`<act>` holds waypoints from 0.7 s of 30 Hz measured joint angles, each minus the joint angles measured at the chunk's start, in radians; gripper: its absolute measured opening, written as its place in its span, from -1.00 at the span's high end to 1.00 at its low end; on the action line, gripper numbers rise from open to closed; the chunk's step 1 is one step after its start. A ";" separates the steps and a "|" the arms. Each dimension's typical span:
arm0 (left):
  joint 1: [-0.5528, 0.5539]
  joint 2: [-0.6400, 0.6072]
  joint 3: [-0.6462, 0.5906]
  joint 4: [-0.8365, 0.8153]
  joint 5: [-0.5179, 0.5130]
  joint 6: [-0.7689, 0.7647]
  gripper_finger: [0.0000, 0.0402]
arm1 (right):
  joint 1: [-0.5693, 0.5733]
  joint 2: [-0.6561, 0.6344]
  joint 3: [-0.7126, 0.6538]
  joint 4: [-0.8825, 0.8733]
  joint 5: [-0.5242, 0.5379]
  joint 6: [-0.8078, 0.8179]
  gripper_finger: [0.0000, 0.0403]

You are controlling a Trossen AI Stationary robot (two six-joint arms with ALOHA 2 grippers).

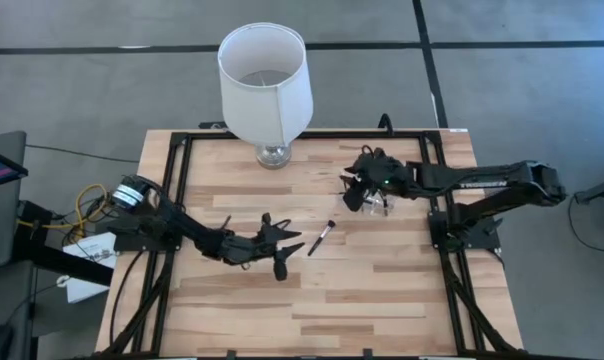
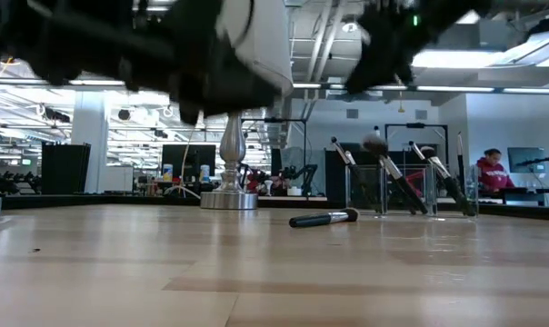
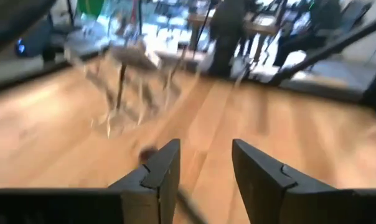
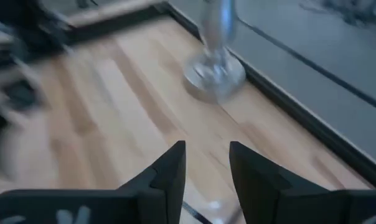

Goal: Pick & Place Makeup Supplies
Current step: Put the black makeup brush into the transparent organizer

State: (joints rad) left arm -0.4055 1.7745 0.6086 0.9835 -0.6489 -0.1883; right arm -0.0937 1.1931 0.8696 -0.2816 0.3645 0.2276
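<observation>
One dark-handled makeup brush (image 1: pixel 322 237) lies flat on the table, seen in the low view as brush (image 2: pixel 324 218) with its bristle tip toward the holder. My left gripper (image 1: pixel 285 250) is open, just left of this brush. In its wrist view the left gripper (image 3: pixel 205 168) has the blurred brush (image 3: pixel 149 152) ahead of its fingers. Several more brushes (image 2: pixel 393 177) stand leaning in the clear holder (image 2: pixel 406 191). My right gripper (image 1: pixel 357 190) hovers open and empty above the holder (image 1: pixel 379 205). Its wrist view shows the right gripper (image 4: pixel 206 168) facing the lamp's base.
A white lampshade (image 1: pixel 265 75) on a silver metal base (image 1: pixel 273 155) stands at the table's far middle, also seen as base (image 4: pixel 214 71). A black frame (image 1: pixel 182 150) runs along the table's sides. Bare wood (image 1: pixel 362 300) lies toward the near edge. A person (image 2: pixel 493 173) sits in the room behind.
</observation>
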 joint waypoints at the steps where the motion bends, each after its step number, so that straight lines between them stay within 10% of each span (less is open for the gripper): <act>1: 0.008 0.034 0.001 0.003 0.000 -0.017 0.31 | 0.018 -0.005 0.018 -0.001 0.000 0.000 0.42; 21: 0.111 0.418 0.231 0.020 0.025 -0.076 0.11 | 0.364 0.115 0.082 0.044 0.004 0.087 0.41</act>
State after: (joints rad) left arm -0.2949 2.1923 0.8396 1.0033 -0.6237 -0.2648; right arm 0.2706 1.3077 0.9516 -0.2373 0.3685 0.3145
